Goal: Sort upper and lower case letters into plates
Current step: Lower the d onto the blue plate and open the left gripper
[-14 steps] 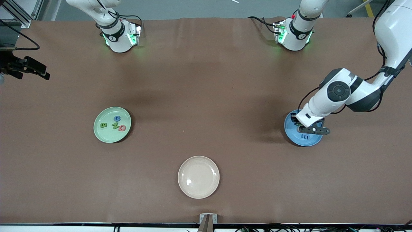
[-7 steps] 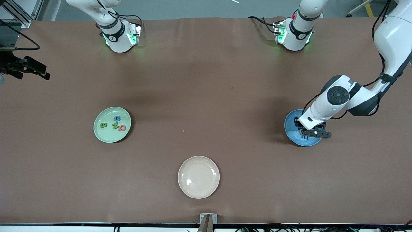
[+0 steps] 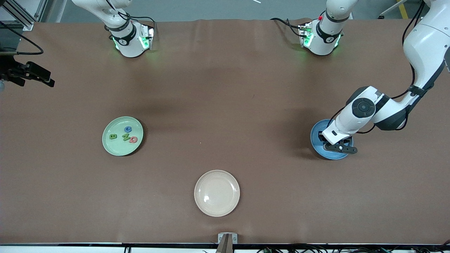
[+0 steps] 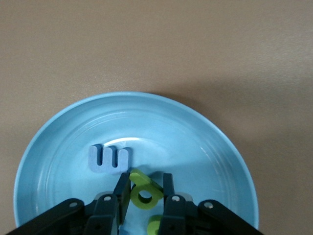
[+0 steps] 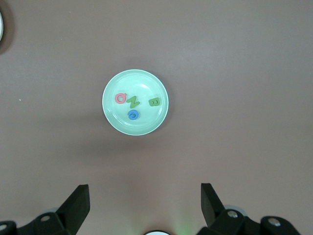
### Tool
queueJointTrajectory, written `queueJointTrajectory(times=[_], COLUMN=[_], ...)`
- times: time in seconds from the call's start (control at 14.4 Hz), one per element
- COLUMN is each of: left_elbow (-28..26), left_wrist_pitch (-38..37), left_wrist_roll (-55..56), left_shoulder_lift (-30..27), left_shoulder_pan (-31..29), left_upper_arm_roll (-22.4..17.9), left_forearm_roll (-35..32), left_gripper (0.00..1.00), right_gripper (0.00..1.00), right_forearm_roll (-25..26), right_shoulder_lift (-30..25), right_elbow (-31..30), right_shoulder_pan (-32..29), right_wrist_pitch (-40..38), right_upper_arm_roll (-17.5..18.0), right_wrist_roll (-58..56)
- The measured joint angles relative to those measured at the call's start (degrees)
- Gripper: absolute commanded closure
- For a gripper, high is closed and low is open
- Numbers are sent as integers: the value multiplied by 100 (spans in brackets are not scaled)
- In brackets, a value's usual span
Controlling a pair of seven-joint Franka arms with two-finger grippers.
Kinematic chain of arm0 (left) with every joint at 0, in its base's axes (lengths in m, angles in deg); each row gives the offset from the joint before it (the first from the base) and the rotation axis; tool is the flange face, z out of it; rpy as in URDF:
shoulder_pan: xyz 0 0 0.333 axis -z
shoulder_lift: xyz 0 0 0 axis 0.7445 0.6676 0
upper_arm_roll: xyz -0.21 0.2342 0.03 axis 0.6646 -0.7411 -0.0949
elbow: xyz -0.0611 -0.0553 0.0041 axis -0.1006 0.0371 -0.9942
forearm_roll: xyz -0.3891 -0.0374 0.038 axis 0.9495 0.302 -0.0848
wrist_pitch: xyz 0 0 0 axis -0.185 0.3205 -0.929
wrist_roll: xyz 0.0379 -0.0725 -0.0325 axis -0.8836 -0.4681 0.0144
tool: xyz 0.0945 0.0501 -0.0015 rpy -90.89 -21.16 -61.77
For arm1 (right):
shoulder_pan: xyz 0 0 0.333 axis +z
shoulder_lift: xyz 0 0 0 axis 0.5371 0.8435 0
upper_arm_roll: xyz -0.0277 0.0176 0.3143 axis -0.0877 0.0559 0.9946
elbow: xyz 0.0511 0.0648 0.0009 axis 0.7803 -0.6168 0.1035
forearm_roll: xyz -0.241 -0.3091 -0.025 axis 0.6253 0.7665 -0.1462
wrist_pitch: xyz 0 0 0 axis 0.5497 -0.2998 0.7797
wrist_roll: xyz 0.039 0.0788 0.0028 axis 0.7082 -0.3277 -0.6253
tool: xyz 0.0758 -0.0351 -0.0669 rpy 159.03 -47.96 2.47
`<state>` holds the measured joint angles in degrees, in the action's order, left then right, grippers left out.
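Observation:
My left gripper (image 3: pixel 335 145) hangs low over the blue plate (image 3: pixel 317 143) at the left arm's end of the table. In the left wrist view its fingers (image 4: pixel 145 177) are shut on a green ringed letter (image 4: pixel 145 192), held tilted close above the blue plate (image 4: pixel 195 142). A blue letter (image 4: pixel 108 159) lies flat in this plate, and part of another green letter (image 4: pixel 155 225) shows under the fingers. The mint green plate (image 3: pixel 116 147) holds a green B (image 3: pixel 113 136), a blue letter (image 3: pixel 128 129), a green N (image 3: pixel 125 136) and a red letter (image 3: pixel 133 140). My right gripper (image 5: pixel 144 196) waits open, high over the mint plate (image 5: pixel 142 128).
A cream-white plate (image 3: pixel 217 193) with nothing in it sits near the table's front edge, midway between the two arms' ends. My black right gripper (image 3: pixel 26 73) sticks in at the right arm's end of the table.
My left gripper has come down lower over the blue plate with the green letter in it, and now hides the blue letter in the front view. The right arm has not moved.

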<state>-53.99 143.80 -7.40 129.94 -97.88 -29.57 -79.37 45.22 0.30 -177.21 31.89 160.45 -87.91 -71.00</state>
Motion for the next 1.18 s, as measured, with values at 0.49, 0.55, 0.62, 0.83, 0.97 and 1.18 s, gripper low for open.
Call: queueJointTrajectory(times=[0.49,0.55,0.62,0.83,0.97,1.18], left_elbow=[9,9,11,42,74,107], left_wrist_pitch=[62,62,62,75,82,63], left_wrist_roll=[0,2,4,5,5,6], left_shoulder_lift=[9,10,10,10,9,-12], left_shoulder_pan=[19,20,19,16,15,-39], left_upper_arm_roll=[-41,-41,-42,-33,20,176], left_forearm_roll=[0,0,0,0,0,0], left_gripper=[24,0,0,0,0,0], right_gripper=[0,0,0,0,0,0], right_forearm_roll=[0,0,0,0,0,0], right_shoulder_lift=[0,0,0,0,0,0], right_elbow=[0,0,0,0,0,0], right_shoulder_pan=[0,0,0,0,2,2], right_wrist_pitch=[0,0,0,3,4,4], right_upper_arm_roll=[0,0,0,9,15,11], right_wrist_roll=[0,0,0,0,0,0])
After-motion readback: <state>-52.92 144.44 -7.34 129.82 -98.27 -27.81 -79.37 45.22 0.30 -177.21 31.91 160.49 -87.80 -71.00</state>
